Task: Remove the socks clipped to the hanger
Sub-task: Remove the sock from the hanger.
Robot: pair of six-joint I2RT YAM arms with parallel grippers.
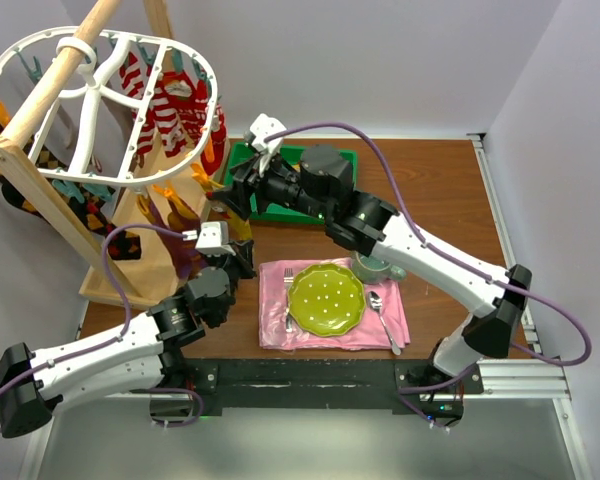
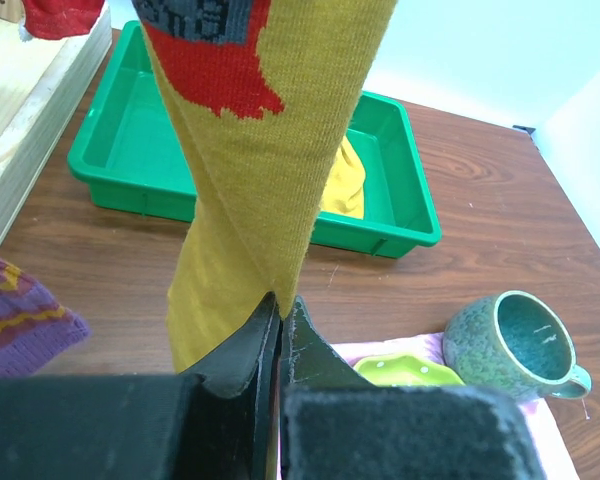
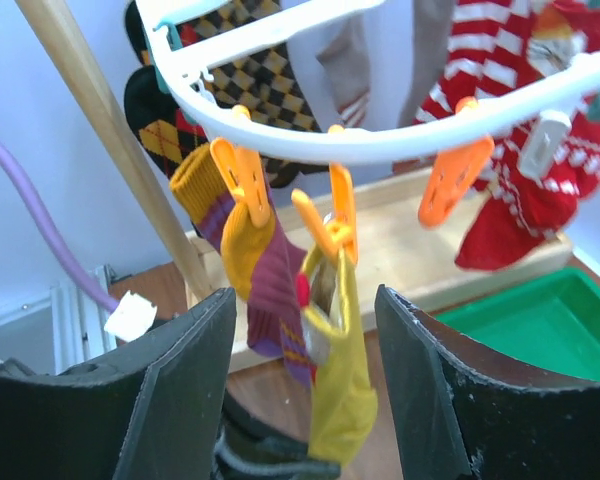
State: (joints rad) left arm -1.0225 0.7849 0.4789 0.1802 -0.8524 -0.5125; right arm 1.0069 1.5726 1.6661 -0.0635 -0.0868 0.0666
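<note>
The white oval hanger (image 1: 100, 90) hangs from the wooden rack at the back left, with socks clipped round its rim (image 3: 380, 140). A mustard yellow sock (image 3: 345, 390) hangs from an orange clip (image 3: 332, 220), beside a maroon sock (image 3: 270, 290). Red-and-white striped socks (image 3: 510, 60) hang farther back, and argyle socks (image 3: 250, 80) hang to the left. My left gripper (image 2: 280, 300) is shut on the lower end of the yellow sock (image 2: 270, 150), which stretches upward from it. My right gripper (image 3: 305, 300) is open just below the orange clip, its fingers either side of the sock and touching nothing.
A green tray (image 2: 400, 150) behind the sock holds another yellow sock (image 2: 345, 185). A pink napkin (image 1: 280, 320) carries a green plate (image 1: 326, 298), fork and spoon, with a green mug (image 2: 510, 345) next to it. The wooden rack's base (image 3: 460, 250) stands under the hanger.
</note>
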